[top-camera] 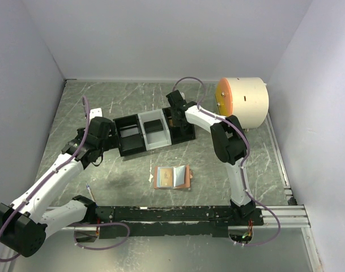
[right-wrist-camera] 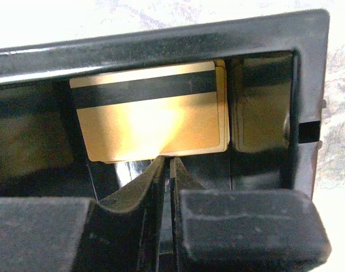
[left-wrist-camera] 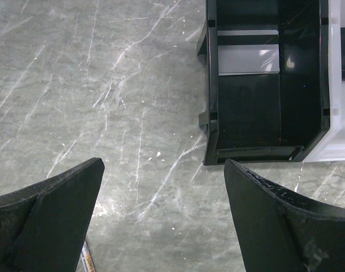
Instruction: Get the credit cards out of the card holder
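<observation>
The salmon-pink card holder (top-camera: 172,177) lies open on the table in front of the tray, its pale inner panels facing up. A stack of gold credit cards (right-wrist-camera: 152,116) with a black stripe lies in the right compartment of the black-and-grey tray (top-camera: 152,131). My right gripper (right-wrist-camera: 167,163) is over that compartment (top-camera: 175,116), jaws shut with only a hairline gap, tips at the cards' near edge, gripping nothing. A dark card (top-camera: 154,126) lies in the middle grey compartment. My left gripper (left-wrist-camera: 164,164) is open and empty above bare table, just left of the tray (top-camera: 104,136).
A cream cylinder with an orange face (top-camera: 243,102) stands at the back right. A thin pen-like stick (top-camera: 90,191) lies near the left arm and also shows in the left wrist view (left-wrist-camera: 87,262). A black rail (top-camera: 178,214) runs along the near edge. Grey walls enclose the table.
</observation>
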Tool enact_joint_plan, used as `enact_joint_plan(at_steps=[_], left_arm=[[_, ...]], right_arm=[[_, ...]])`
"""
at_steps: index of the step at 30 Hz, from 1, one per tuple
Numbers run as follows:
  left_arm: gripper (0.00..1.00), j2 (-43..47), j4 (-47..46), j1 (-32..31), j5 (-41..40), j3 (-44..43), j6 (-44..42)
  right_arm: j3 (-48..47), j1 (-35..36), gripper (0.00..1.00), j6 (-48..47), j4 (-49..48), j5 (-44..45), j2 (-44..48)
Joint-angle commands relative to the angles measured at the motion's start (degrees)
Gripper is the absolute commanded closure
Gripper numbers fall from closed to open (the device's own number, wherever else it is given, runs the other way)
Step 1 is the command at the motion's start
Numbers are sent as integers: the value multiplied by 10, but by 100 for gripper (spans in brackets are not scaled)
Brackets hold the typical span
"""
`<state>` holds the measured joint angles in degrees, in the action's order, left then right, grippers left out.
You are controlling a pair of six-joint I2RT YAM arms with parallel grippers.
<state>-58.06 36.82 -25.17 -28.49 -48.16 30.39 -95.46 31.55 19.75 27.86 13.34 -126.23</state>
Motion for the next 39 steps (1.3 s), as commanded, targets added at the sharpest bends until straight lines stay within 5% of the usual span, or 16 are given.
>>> enact_joint_plan(at_steps=[1,22,33,39], left_arm=[[0,2,-1,5,-12,-7,-3],[1,-1,1,5,-7,-8,-5],[0,5,-1,5,-5,-7,-5],[0,20,-5,5,1,-3,-7]], right_arm=[[3,-1,91,7,-32,16,-8],[-30,0,81,14,-21,14,4],[66,0,57,24,-50,-17,177],[211,-10,44,95,-129,-32,330]])
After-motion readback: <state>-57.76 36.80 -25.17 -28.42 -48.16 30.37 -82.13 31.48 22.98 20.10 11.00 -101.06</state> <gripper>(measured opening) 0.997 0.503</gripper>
